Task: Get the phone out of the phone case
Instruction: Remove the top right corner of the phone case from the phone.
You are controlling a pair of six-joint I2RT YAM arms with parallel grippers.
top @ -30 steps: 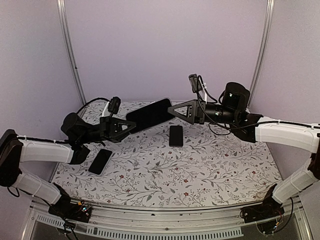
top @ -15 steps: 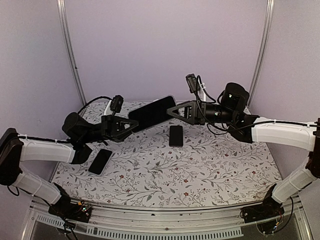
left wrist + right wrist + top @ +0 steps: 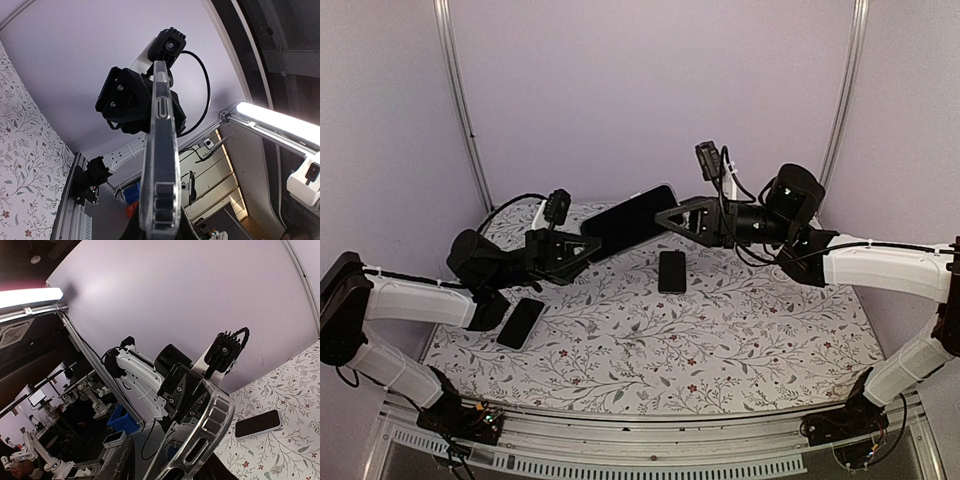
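A black phone (image 3: 628, 222) in a clear phone case is held tilted in the air above the back of the table, between my two arms. My left gripper (image 3: 584, 246) is shut on its lower left end; in the left wrist view the phone case (image 3: 160, 165) runs edge-on up from my fingers. My right gripper (image 3: 667, 217) has closed around the upper right end. In the right wrist view the rounded corner of the phone case (image 3: 212, 415) sits between my fingers, with the left gripper (image 3: 186, 390) behind it.
A bare black phone (image 3: 672, 271) lies on the floral tablecloth (image 3: 720, 340) just below the right gripper. A second phone (image 3: 521, 323) with a pale rim lies at the left under my left arm, the same second phone (image 3: 257, 424) showing in the right wrist view.
My right gripper's jaws came together around the phone's upper end. Both arms and the phone have drifted slightly up and to the right. The left grip is unchanged.
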